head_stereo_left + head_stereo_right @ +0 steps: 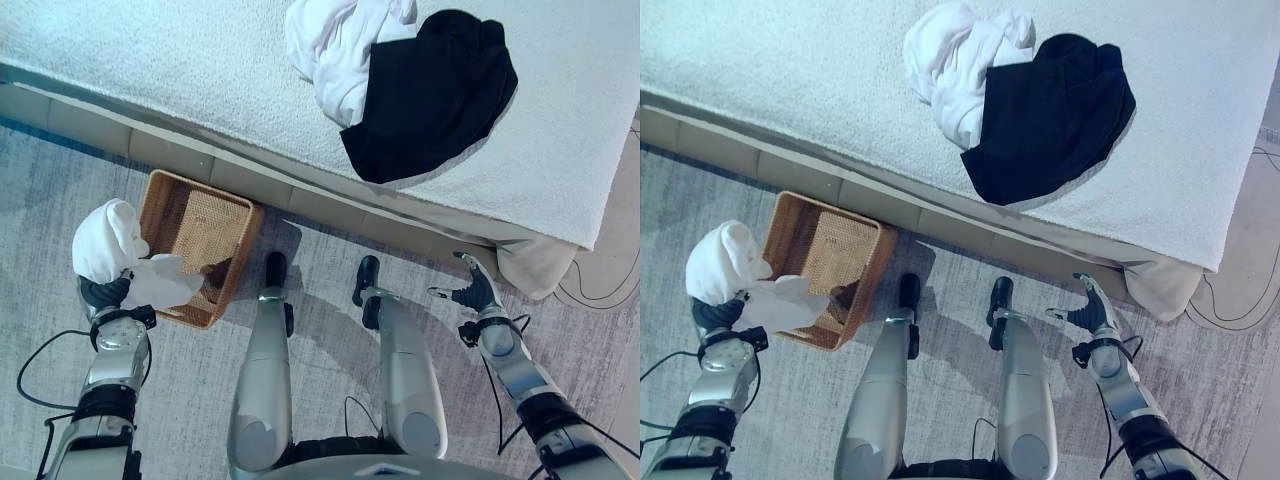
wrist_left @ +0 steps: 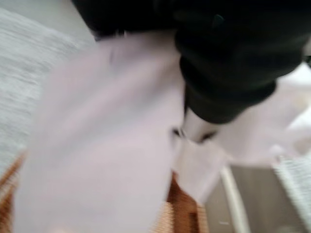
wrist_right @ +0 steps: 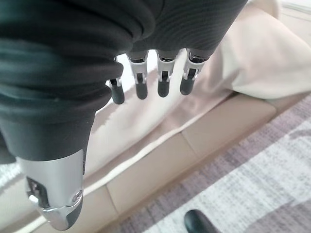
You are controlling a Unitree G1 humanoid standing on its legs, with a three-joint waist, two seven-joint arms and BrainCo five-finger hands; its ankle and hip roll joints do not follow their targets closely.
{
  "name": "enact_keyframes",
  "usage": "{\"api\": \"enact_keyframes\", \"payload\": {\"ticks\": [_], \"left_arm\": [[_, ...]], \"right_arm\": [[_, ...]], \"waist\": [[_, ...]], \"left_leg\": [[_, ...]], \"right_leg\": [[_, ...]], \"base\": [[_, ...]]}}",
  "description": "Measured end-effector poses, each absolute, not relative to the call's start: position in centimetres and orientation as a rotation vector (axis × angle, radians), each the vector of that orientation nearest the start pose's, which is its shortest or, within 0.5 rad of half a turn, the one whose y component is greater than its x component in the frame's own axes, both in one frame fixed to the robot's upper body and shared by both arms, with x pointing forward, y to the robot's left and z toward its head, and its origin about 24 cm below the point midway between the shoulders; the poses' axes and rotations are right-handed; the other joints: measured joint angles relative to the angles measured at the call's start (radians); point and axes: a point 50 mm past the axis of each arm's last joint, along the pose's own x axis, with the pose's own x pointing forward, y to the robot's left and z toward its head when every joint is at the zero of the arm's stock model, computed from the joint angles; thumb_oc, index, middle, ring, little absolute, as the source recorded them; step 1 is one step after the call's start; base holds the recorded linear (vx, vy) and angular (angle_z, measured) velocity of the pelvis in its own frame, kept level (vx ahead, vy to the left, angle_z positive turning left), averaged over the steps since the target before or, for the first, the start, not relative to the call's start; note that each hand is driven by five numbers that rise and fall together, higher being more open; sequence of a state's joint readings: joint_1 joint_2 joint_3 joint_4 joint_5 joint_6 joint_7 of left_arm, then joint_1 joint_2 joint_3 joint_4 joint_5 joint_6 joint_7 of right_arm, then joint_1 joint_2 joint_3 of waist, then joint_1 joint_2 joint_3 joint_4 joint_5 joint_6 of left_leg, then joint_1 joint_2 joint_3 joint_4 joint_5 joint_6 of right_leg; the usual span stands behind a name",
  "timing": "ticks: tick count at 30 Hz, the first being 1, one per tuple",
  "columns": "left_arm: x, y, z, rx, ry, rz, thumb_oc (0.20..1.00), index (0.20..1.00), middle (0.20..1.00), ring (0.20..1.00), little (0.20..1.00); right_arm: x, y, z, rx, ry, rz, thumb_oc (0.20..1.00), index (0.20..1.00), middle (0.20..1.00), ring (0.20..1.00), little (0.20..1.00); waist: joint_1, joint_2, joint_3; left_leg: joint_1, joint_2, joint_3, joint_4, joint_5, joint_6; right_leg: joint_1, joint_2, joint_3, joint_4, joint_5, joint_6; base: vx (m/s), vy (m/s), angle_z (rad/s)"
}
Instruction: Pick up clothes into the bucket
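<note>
Fingers of left hand (image 1: 106, 292) clutch white garment (image 1: 112, 250) beside wicker basket (image 1: 196, 243).

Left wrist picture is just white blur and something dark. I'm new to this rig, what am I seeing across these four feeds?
A two-armed humanoid. The two wide pictures come from its head, looking down; the other two from its wrists. The blur is a white garment held in the left hand, by a wicker basket on the floor. The dark shape is that hand's cover. The right hand hangs open near the bed's edge, holding nothing. On the bed lie more white clothes and a black garment.
</note>
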State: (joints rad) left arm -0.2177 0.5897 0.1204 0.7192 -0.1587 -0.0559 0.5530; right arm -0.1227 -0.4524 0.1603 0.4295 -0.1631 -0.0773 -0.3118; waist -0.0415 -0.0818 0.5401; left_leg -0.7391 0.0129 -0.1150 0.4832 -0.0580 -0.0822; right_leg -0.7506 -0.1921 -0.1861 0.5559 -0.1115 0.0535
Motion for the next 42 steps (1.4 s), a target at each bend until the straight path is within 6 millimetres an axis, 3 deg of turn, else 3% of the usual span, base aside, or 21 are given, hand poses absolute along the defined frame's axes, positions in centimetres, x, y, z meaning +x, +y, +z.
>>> {"api": "enact_keyframes", "payload": {"ticks": [7, 16, 19, 20, 28, 32, 35, 37, 38, 40, 42], "left_arm": [[24.6, 36.8, 3.2, 0.556, 0.297, 0.951, 1.000, 1.000, 1.000, 1.000, 1.000], [24.5, 35.8, 2.2, 0.593, 0.324, 0.932, 1.000, 1.000, 1.000, 1.000, 1.000], [24.7, 35.0, 2.2, 0.599, 0.300, 0.903, 1.000, 1.000, 1.000, 1.000, 1.000], [24.7, 34.8, 2.1, 0.596, 0.300, 0.897, 1.000, 1.000, 1.000, 1.000, 1.000], [25.2, 30.8, 0.0, 0.355, 0.269, 0.707, 1.000, 1.000, 1.000, 1.000, 1.000], [25.5, 26.7, -1.8, 0.222, 0.283, 0.521, 1.000, 1.000, 1.000, 1.000, 1.000], [25.5, 25.3, -2.5, 0.217, 0.305, 0.424, 1.000, 1.000, 1.000, 1.000, 1.000], [25.6, 24.7, -2.6, 0.213, 0.310, 0.376, 1.000, 1.000, 1.000, 1.000, 1.000], [25.7, 24.3, -2.6, 0.202, 0.308, 0.344, 1.000, 1.000, 1.000, 1.000, 1.000], [25.6, 24.0, -2.4, 0.201, 0.297, 0.300, 1.000, 1.000, 1.000, 1.000, 1.000], [25.5, 23.7, -2.3, 0.203, 0.288, 0.271, 1.000, 1.000, 1.000, 1.000, 1.000]], "right_arm": [[26.9, -23.4, 3.2, -0.661, 0.003, -0.241, 1.000, 1.000, 1.000, 1.000, 1.000], [29.6, -22.3, 11.3, -0.616, -0.362, -0.367, 1.000, 1.000, 1.000, 1.000, 1.000], [30.8, -22.2, 14.2, -0.587, -0.464, -0.418, 1.000, 1.000, 1.000, 1.000, 1.000], [31.0, -22.3, 14.4, -0.591, -0.466, -0.423, 1.000, 1.000, 1.000, 1.000, 1.000], [35.5, -24.5, 20.8, -0.507, -0.503, -0.573, 1.000, 1.000, 1.000, 1.000, 1.000], [37.9, -25.8, 24.1, -0.566, -0.447, -0.626, 1.000, 1.000, 1.000, 1.000, 1.000], [38.8, -27.2, 23.9, -0.601, -0.346, -0.668, 1.000, 1.000, 1.000, 1.000, 1.000], [39.1, -29.2, 23.4, -0.684, -0.224, -0.707, 1.000, 1.000, 1.000, 1.000, 1.000], [38.6, -31.4, 22.5, -0.792, -0.095, -0.739, 1.000, 1.000, 1.000, 1.000, 1.000], [37.6, -34.1, 21.7, -0.936, 0.039, -0.755, 1.000, 1.000, 1.000, 1.000, 1.000], [37.0, -35.2, 20.9, -0.970, 0.112, -0.754, 1.000, 1.000, 1.000, 1.000, 1.000]], "waist": [[-0.026, -0.017, 0.002], [-0.010, -0.017, 0.001], [0.014, -0.015, 0.001], [0.010, -0.015, 0.001], [0.086, -0.003, 0.001], [0.135, 0.031, -0.002], [0.173, 0.037, -0.002], [0.195, 0.047, -0.002], [0.216, 0.058, -0.003], [0.225, 0.066, -0.003], [0.228, 0.070, -0.003]], "left_leg": [[-0.077, 0.018, 0.001, 0.003, 0.004, 0.004], [-0.009, 0.015, 0.005, -0.051, 0.025, 0.003], [0.012, 0.007, 0.004, -0.058, 0.025, 0.005], [0.014, 0.009, 0.004, -0.064, 0.025, 0.004], [0.027, -0.021, -0.011, -0.110, 0.051, -0.003], [0.026, -0.044, -0.039, -0.150, 0.095, -0.005], [0.030, -0.053, -0.063, -0.176, 0.105, -0.007], [0.030, -0.057, -0.081, -0.194, 0.121, -0.014], [0.030, -0.066, -0.104, -0.212, 0.133, -0.016], [0.030, -0.078, -0.127, -0.228, 0.147, -0.017], [0.030, -0.084, -0.145, -0.232, 0.151, -0.016]], "right_leg": [[-0.073, 0.017, -0.010, -0.012, 0.006, 0.007], [-0.005, 0.013, -0.017, -0.060, 0.036, -0.004], [0.016, 0.007, -0.020, -0.070, 0.038, -0.007], [0.018, 0.008, -0.018, -0.072, 0.036, -0.006], [0.025, -0.027, -0.036, -0.074, 0.028, 0.004], [0.024, -0.050, -0.061, -0.067, 0.025, 0.007], [0.024, -0.062, -0.082, -0.054, 0.015, 0.007], [0.025, -0.068, -0.099, -0.053, 0.011, 0.006], [0.028, -0.078, -0.120, -0.045, 0.003, 0.007], [0.029, -0.094, -0.142, -0.032, -0.009, 0.009], [0.037, -0.102, -0.159, -0.028, -0.014, 0.008]], "base": [[0.00, -0.006, -0.07], [-0.01, 0.022, 0.02], [0.00, 0.026, 0.03], [-0.07, 0.026, 0.07], [0.02, -0.024, 0.13], [0.01, -0.068, 0.25], [0.03, -0.100, 0.27], [0.01, -0.090, 0.28], [0.02, -0.080, 0.41], [0.03, -0.083, 0.43], [0.03, -0.063, 0.31]]}}
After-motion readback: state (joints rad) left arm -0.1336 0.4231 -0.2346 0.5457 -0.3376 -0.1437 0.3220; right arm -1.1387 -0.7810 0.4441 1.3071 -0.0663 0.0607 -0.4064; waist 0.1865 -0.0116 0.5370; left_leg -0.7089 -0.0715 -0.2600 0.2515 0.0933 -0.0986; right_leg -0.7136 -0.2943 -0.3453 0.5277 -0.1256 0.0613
